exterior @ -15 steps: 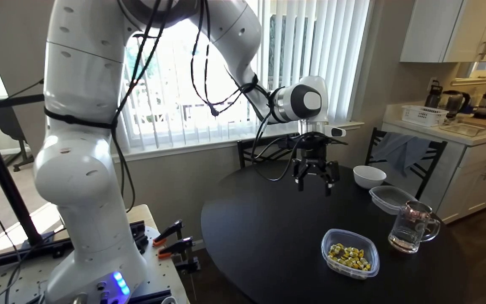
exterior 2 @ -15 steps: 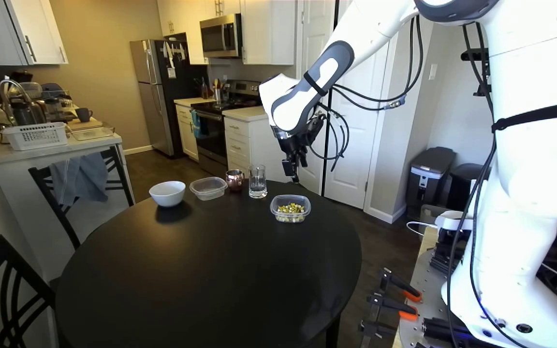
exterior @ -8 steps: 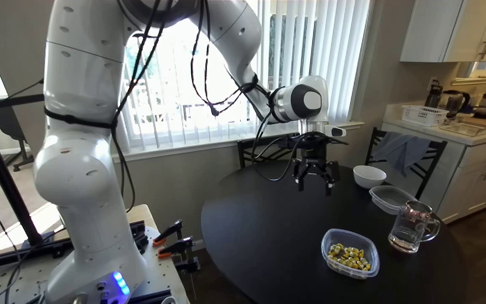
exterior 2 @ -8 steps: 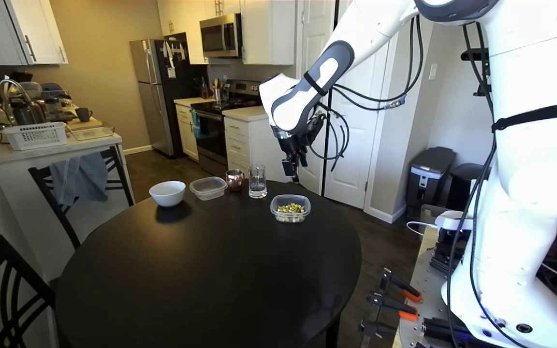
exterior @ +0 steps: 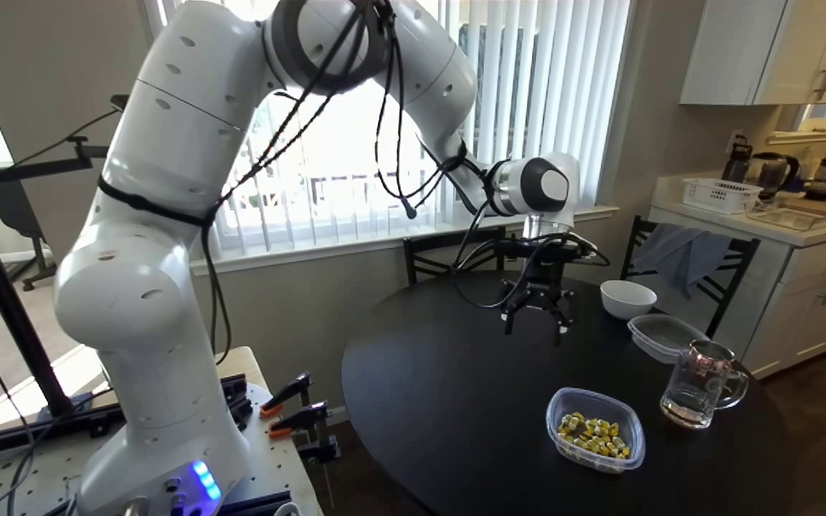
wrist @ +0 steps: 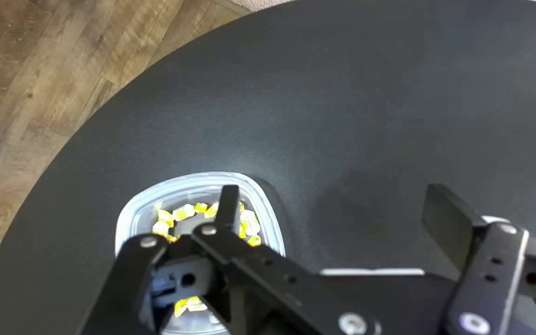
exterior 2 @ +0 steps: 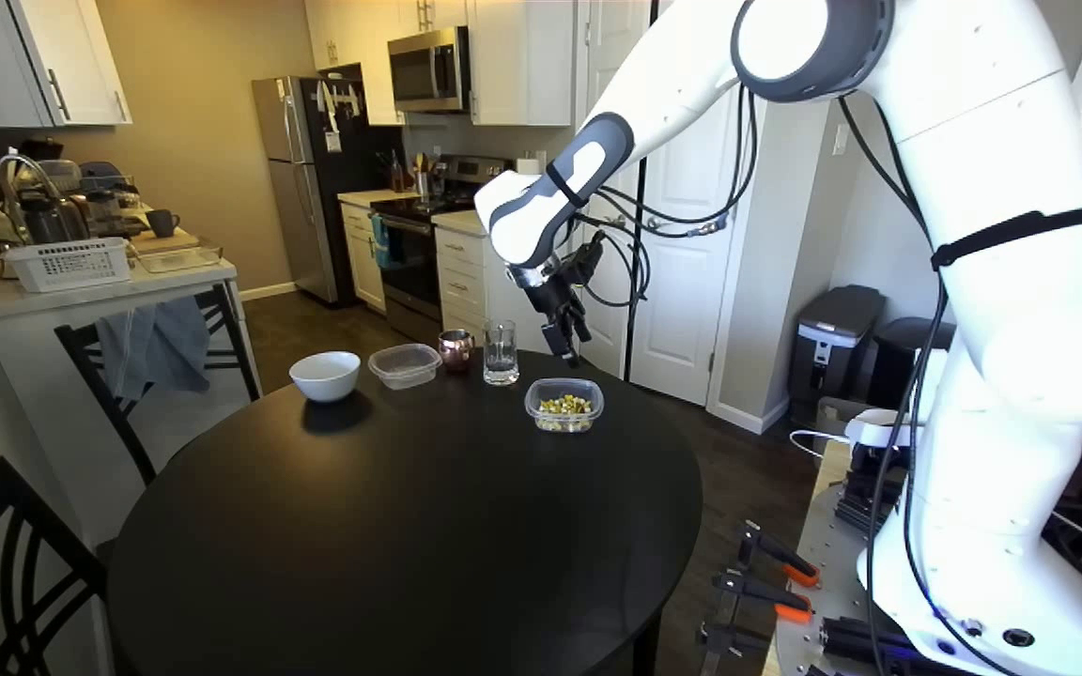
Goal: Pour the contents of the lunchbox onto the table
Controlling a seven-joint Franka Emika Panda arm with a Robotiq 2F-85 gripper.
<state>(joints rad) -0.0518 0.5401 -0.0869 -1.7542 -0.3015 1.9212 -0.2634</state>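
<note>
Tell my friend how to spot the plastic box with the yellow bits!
Find the big round black table. Near its edge, beside the tall glass mug, sits a shallow see-through lunchbox. Unlike the other see-through container, this one holds small yellow pieces.

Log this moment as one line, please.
gripper: open, above table | lunchbox: upright on table, not gripped | contents: yellow pieces, inside lunchbox | pour: not begun

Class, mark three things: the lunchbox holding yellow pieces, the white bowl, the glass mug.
Lunchbox (wrist: pixel 213 179), in the wrist view: its rim.
White bowl (exterior 2: pixel 326 383), in an exterior view: its outer wall.
Glass mug (exterior: pixel 690 391), in an exterior view: its clear body.
</note>
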